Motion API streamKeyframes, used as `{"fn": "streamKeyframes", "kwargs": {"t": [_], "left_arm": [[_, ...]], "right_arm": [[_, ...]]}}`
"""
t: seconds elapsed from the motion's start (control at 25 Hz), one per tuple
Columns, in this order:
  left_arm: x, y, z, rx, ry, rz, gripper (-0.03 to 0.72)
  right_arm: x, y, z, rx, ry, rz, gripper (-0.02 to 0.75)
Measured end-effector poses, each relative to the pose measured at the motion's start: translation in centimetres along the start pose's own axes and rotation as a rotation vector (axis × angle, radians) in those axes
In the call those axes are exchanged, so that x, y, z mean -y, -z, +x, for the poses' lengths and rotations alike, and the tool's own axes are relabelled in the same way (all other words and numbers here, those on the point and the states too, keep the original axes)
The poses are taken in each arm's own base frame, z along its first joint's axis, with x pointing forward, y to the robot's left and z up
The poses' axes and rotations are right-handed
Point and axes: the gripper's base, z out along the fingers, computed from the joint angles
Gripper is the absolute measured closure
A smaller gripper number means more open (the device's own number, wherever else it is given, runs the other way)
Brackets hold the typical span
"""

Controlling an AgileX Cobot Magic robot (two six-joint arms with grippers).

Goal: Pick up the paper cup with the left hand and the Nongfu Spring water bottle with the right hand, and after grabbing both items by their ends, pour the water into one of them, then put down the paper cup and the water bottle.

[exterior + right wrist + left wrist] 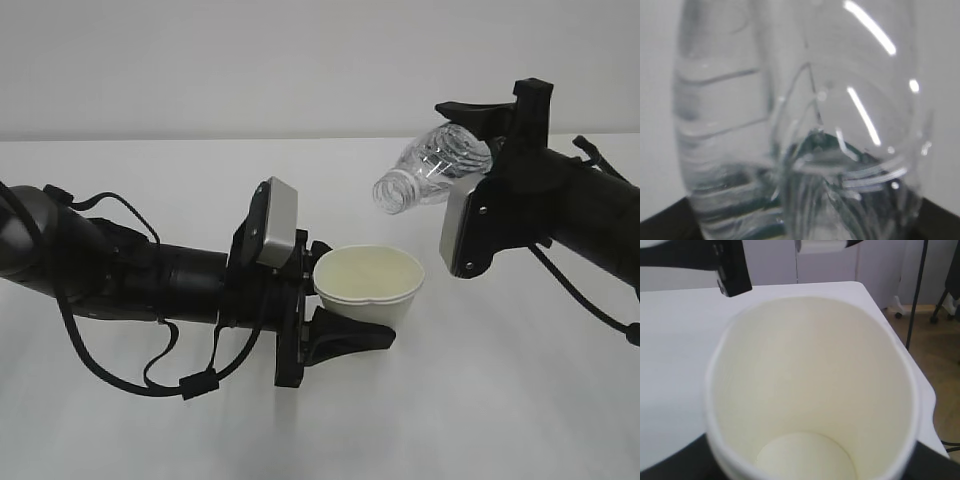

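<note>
The white paper cup point(368, 285) is held upright above the table, with my left gripper point(340, 300) shut on its side. In the left wrist view the cup point(810, 380) fills the middle and lower part of the frame and its cream wall and bottom show. The black fingertips point(670, 465) sit at the lower corners. My right gripper point(488, 150) is shut on the base end of the clear water bottle point(432, 165). The bottle is tipped, its open neck point(388, 195) pointing down-left just above and right of the cup's rim. I see no stream of water. The ribbed bottle point(805, 125) fills the right wrist view.
Below both arms lies the white table point(520, 400), with a plain wall behind it. In the left wrist view the table's far right edge point(900, 335) drops to a brown floor with stand legs point(940, 310). A black part of the right arm point(732, 270) hangs over the cup.
</note>
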Motion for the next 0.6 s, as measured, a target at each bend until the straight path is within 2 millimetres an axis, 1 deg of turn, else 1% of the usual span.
{"fn": "streamKeyframes", "kwargs": {"t": [0.6], "left_arm": [[0.02,0.0,0.01,-0.001,-0.001,0.003,0.259]], "right_arm": [[0.29,0.0,-0.06,0.007,0.02,0.032,0.244]]}}
